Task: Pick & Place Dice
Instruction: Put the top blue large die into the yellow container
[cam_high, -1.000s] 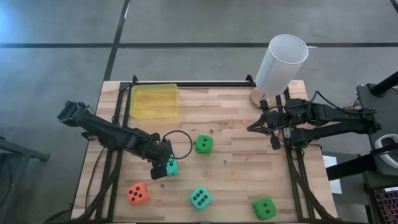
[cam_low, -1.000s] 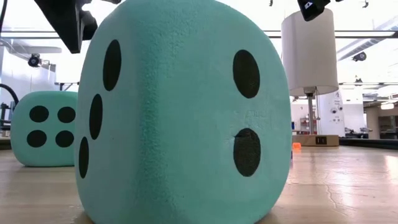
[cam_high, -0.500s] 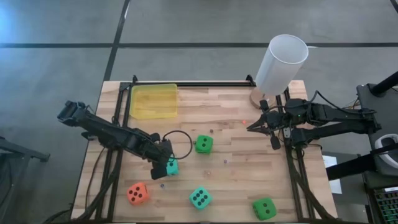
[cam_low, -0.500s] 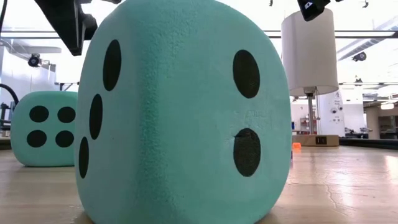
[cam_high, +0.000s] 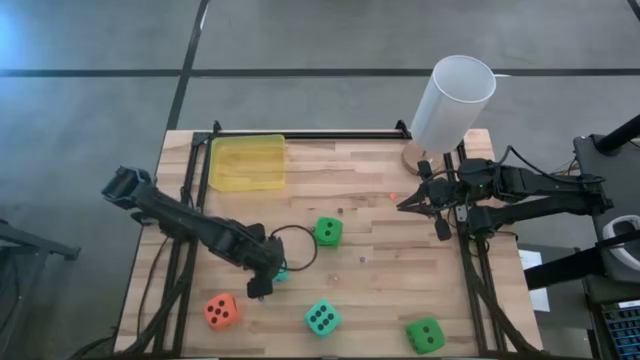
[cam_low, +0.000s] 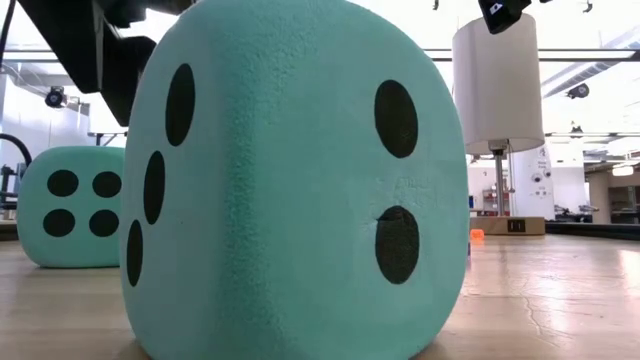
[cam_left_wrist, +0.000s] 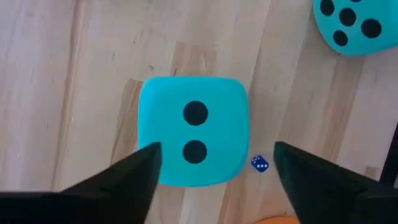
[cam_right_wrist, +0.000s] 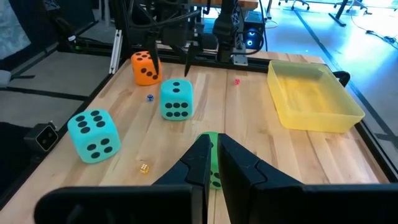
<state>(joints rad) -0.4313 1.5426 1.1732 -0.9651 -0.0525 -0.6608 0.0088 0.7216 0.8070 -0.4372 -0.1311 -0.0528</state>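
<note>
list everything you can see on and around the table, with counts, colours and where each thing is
teal dice: 2; one under the left gripper, two pips up; one near the front edge
green dice: 2; one mid-table, one at the front right
orange die: 1, front left
tiny dice: blue beside the teal die under the gripper, yellow and red elsewhere on the table
tray: 1, translucent yellow, back left
tube: 1, white, back right on a stand
table: 1, light wood
left gripper: open, fingers above the teal die, not touching
right gripper: shut, waiting at the right side
</note>
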